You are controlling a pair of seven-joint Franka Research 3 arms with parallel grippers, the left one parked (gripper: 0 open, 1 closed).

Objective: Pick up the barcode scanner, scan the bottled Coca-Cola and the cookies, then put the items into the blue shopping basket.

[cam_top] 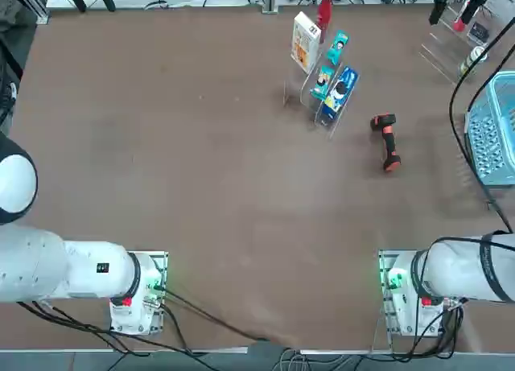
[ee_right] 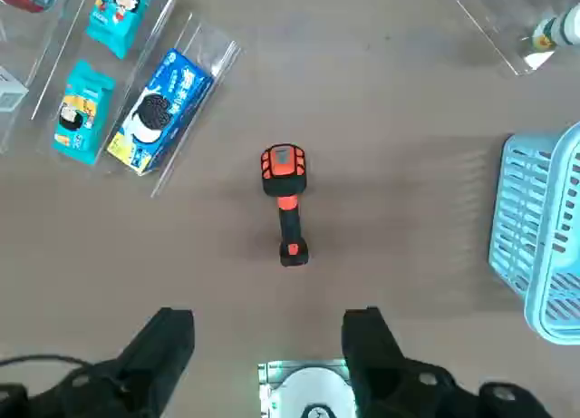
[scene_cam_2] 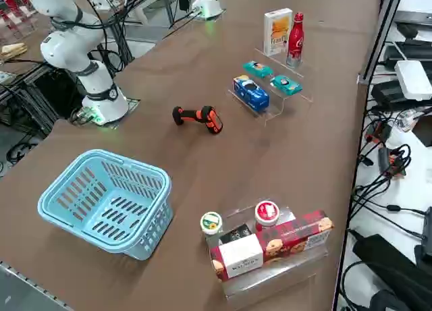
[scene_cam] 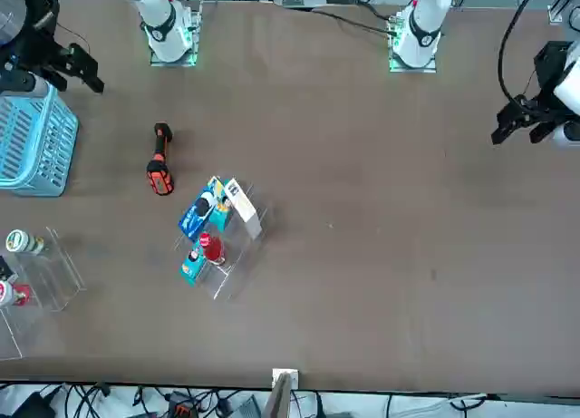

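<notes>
The barcode scanner [cam_top: 387, 142] [scene_cam: 160, 160] [scene_cam_2: 197, 117] [ee_right: 285, 200] lies on its side on the brown table, orange-red head and black shaft. The bottled Coca-Cola [cam_top: 325, 7] [scene_cam_2: 295, 41] stands upright at the far end of a clear stand, beside the cookies [cam_top: 306, 41] [scene_cam_2: 277, 31], a white box with yellow-orange print. At the table's right edge sits the blue shopping basket [cam_top: 492, 129] [scene_cam: 32, 141] [scene_cam_2: 101, 200] [ee_right: 539, 237], with nothing in it. My right gripper [ee_right: 269, 320] hangs high above the table, open and holding nothing, well apart from the scanner.
The clear stand [scene_cam_2: 266, 102] also holds a blue packet [cam_top: 339, 92] [ee_right: 159, 110] and two teal packets [ee_right: 80, 119]. A second clear stand [scene_cam_2: 270, 270] beyond the basket carries boxes and a short red container with a white top [scene_cam_2: 267, 213]. A black cable [cam_top: 463, 138] crosses over the basket.
</notes>
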